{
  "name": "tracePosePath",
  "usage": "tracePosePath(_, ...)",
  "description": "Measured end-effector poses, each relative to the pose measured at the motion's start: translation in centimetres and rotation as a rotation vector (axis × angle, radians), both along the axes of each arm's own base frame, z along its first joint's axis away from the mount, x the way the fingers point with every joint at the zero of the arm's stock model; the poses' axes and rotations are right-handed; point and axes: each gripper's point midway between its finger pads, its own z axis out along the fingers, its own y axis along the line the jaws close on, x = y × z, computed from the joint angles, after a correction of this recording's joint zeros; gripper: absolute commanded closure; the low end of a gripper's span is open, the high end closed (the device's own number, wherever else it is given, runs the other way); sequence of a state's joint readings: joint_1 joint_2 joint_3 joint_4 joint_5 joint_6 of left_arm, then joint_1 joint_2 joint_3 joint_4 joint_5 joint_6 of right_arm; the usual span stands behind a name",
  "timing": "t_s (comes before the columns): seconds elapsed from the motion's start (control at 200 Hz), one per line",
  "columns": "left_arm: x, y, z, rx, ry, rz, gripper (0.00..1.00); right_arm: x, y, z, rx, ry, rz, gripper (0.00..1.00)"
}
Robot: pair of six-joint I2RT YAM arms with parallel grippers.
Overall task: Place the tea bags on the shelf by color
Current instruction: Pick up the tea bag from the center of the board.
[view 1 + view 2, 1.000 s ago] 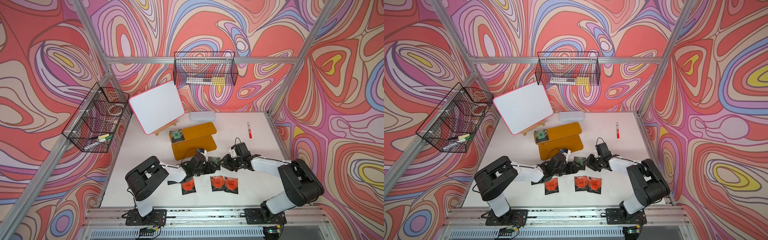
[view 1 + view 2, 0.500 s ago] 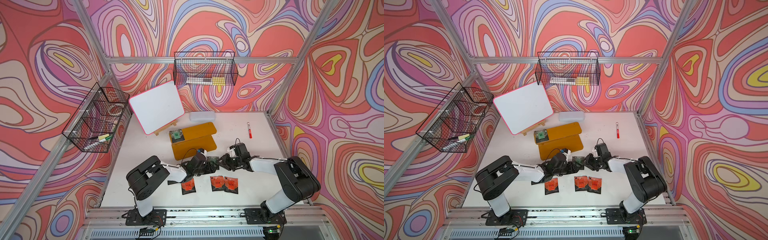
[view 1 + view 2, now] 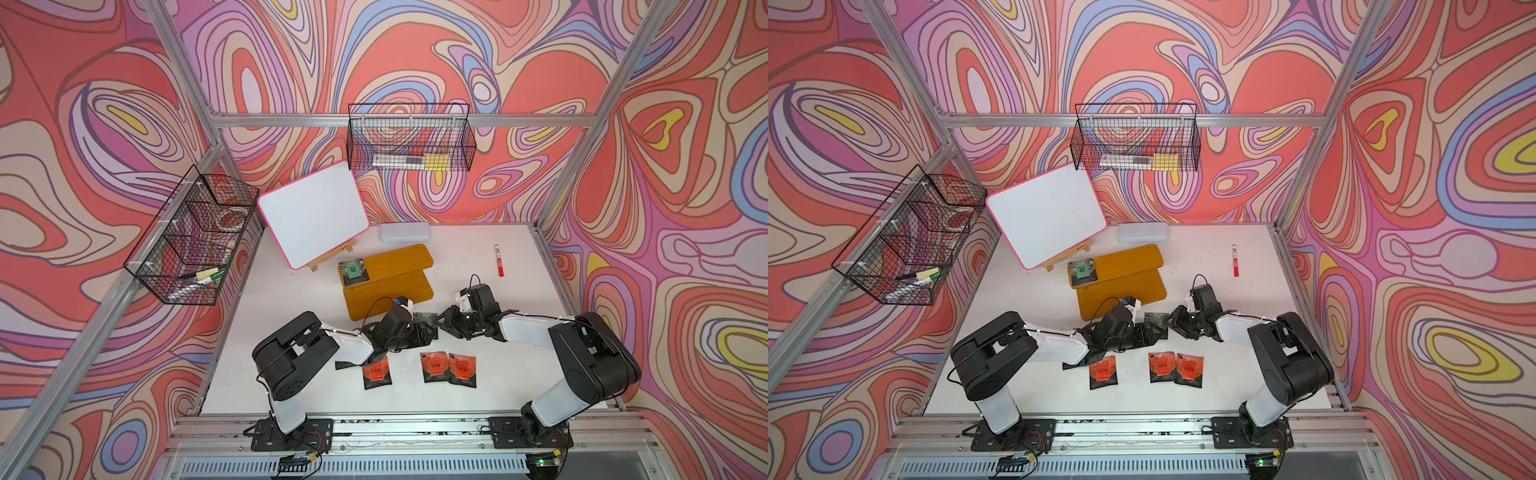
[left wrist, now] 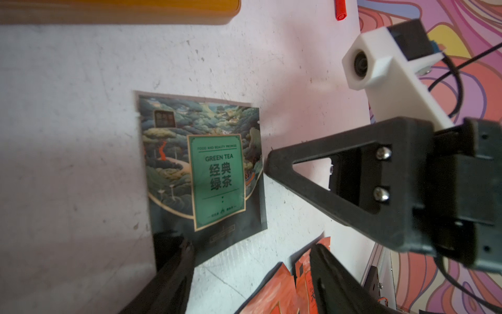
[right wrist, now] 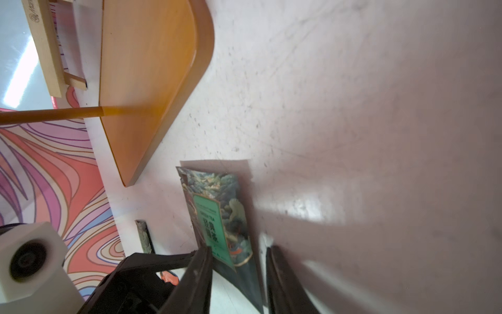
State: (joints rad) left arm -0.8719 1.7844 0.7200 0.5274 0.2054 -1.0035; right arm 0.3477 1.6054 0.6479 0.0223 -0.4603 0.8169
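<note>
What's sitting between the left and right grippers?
A green tea bag, flat on the table, edges meeting both the left gripper and right gripper. Left wrist view shows it best.

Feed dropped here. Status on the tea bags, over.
Left gripper open, right gripper open, both at green-label black square sachet flat on white table. Second green-label sachet on top board of mustard-yellow two-tier shelf. Nothing blocking.
</note>
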Motion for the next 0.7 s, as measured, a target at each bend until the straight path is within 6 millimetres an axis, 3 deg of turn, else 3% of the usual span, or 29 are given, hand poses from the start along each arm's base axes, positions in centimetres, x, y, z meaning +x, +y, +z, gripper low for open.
tracePosePath(0.361, 0.0, 0.0, 0.0, 0.0, 0.0, 0.0, 0.29, 1.6, 0.4, 0.0, -0.029, -0.049, 0.039, 0.66)
tracePosePath(0.701, 0.0, 0.0, 0.0, 0.0, 0.0, 0.0, 0.29, 1.1, 1.4, 0.0, 0.049, -0.048, 0.066, 0.67)
